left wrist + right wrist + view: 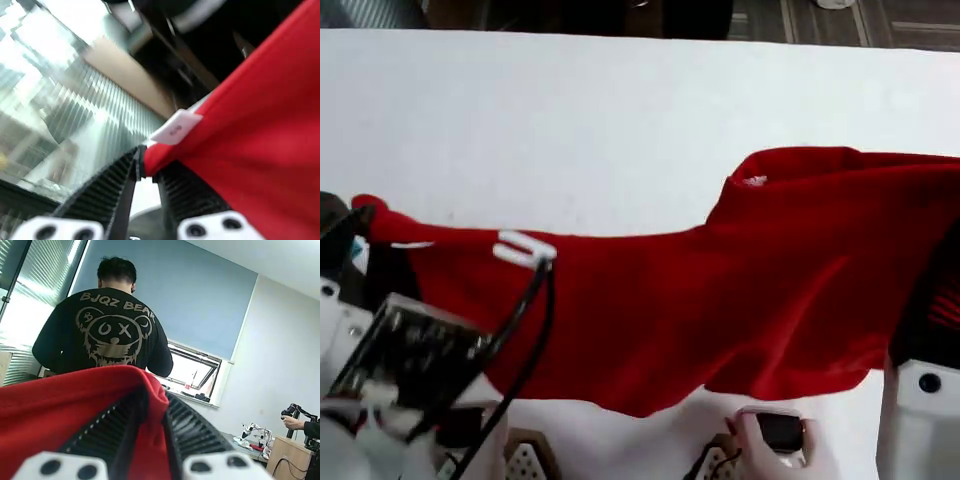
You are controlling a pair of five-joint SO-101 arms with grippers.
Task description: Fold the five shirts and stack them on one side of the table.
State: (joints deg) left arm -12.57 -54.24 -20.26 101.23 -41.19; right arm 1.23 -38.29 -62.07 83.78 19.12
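Observation:
A red shirt hangs stretched between my two arms above the white table. Its collar with a small white label faces the far side. In the left wrist view my left gripper is shut on a corner of the red shirt, just below a white tag. That corner shows in the high view at the far left. My right gripper is shut on a folded edge of the red shirt, which is pinched between both fingers.
The left arm's body and black cables cross the shirt's lower left. The right arm's white housing stands at the front right corner. Bare table stretches across the far half.

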